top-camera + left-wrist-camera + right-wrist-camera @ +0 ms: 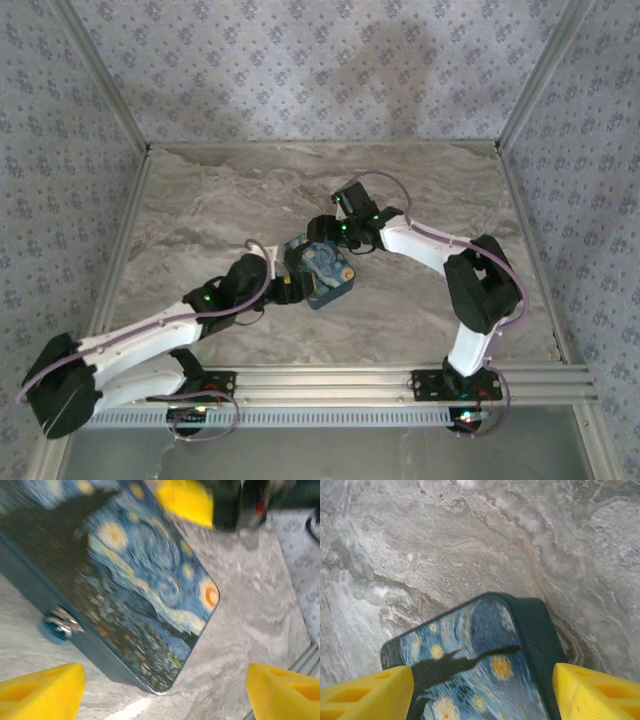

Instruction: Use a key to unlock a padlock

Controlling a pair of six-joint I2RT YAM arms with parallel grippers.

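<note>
A flat box [330,272] with a blue swirl-painted lid [145,580] lies mid-table. On its dark side wall a small silver metal piece [66,623] carries the padlock [52,631], a small blue body, blurred. I cannot make out the key. My left gripper [162,695] is open, its yellow fingertips [42,690] wide apart just short of the box's near corner. My right gripper [480,695] is open over the box's [480,670] far end, yellow fingertips [597,692] on either side, casting a shadow on the lid. One right finger [185,500] shows above the lid.
The marble tabletop [220,200] is bare around the box. Patterned walls [320,70] close in the back and sides. An aluminium rail [400,380] runs along the near edge by the arm bases.
</note>
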